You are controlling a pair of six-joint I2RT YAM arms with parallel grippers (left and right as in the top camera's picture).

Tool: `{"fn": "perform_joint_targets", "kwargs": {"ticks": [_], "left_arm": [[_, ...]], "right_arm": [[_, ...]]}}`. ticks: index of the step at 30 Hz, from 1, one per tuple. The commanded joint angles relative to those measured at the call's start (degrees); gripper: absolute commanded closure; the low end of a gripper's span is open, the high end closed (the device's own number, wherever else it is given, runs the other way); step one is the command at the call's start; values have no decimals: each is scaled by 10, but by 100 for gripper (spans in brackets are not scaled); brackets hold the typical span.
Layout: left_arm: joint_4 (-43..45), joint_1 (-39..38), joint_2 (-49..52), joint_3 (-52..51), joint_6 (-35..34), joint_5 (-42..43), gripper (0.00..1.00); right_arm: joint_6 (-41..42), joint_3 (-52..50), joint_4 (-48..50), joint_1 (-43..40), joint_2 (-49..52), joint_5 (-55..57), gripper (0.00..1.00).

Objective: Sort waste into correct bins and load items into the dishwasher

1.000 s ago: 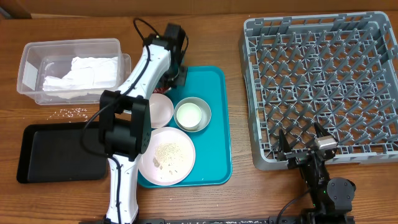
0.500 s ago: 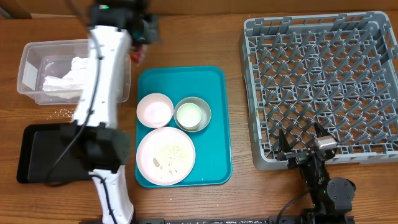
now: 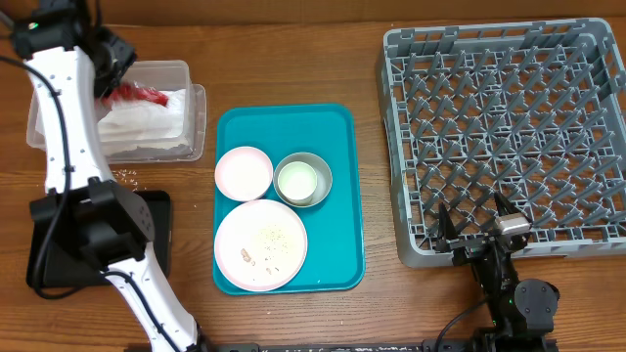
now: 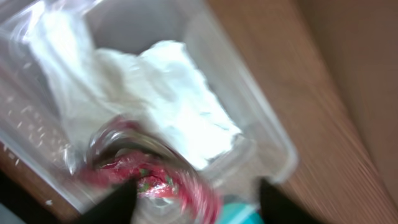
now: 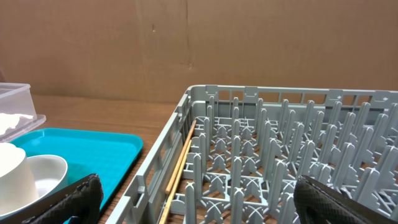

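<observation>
Our left hand just swung from the teal tray over the clear tub with the red scrap, too blurry to tell if it's pinching.

I could read no text, label, brand or number anywhere, whether on the dish rack, teal tray or clear tub.

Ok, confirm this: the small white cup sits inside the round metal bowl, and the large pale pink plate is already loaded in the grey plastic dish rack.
Not right: the large pale pink plate lies on the flat teal tray, not in the grey plastic dish rack. The small white cup does sit inside the round metal bowl. The overhead view shows it.
</observation>
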Motion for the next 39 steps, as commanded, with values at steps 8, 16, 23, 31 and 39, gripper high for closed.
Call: {"fn": "perform_joint_targets", "kwargs": {"ticks": [8,16,23,31,39], "left_arm": [[-16,52,7,-5,112,216,2],[-30,-26,7,-5,371,313,32],[-45,-168,9,-12,451,208,64],[-35,-300,62,-15,356,29,75],[-32,-332,153,-15,292,28,88]], "right_arm": [[-2,-6,3,1,-6,3,0],[-2,-6,3,1,-6,3,0],[-2,-6,3,1,-6,3,0],[-2,-6,3,1,-6,3,0],[-2,-6,3,1,-6,3,0]]}}
